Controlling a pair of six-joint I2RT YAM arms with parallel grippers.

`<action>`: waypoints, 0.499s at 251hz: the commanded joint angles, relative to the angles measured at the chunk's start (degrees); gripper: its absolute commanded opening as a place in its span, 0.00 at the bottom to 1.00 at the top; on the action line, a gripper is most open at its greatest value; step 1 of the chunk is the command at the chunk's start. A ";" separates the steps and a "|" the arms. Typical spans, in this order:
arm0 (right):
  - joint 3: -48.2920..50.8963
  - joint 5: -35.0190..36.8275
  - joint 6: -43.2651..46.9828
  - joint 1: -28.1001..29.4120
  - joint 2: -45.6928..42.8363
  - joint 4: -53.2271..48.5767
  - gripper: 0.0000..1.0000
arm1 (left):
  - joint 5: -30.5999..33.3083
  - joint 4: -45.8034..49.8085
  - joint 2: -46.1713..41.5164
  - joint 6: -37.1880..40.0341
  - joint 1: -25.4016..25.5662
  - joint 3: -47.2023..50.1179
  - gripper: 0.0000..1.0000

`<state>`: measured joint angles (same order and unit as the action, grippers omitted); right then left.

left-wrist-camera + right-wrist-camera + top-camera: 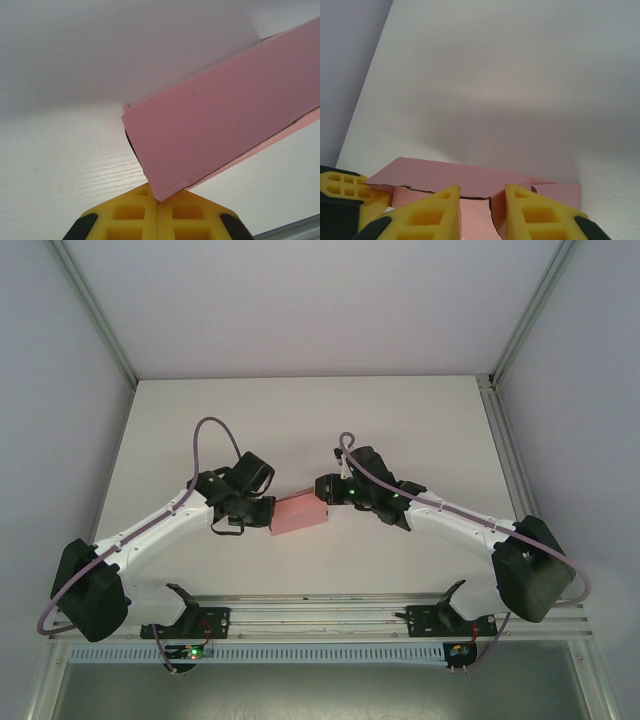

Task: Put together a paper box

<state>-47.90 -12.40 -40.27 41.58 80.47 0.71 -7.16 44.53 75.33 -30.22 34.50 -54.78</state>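
The pink paper box (300, 513) is held folded above the middle of the table between my two grippers. My left gripper (263, 512) is at its left end. In the left wrist view the yellow fingers (130, 212) are pressed together, and my left gripper (158, 194) pinches a corner of the box's pink panel (225, 125). My right gripper (322, 489) is at the box's far right corner. In the right wrist view my right gripper (481, 189) stands apart over the box's (460, 176) open end, with a pink flap (498, 212) against the right finger's inner face.
The white table (300, 420) extends behind the box to the back wall. An aluminium rail (320, 612) with both arm bases runs along the near edge. Grey walls (60, 390) close in on both sides. The left gripper's yellow finger (345, 192) sits at the lower left of the right wrist view.
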 commanded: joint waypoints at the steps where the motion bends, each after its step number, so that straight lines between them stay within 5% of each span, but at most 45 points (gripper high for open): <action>1: 0.17 -6.54 0.44 2.41 1.89 -5.73 0.22 | 1.15 3.11 4.57 0.86 0.50 3.23 0.00; 125: 3.94 -17.93 -10.88 -1.35 4.61 5.51 0.16 | 0.69 2.44 3.77 0.60 0.56 3.46 0.00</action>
<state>-47.03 -16.36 -45.36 39.42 82.35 5.02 -6.57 44.53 75.37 -30.22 34.50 -54.92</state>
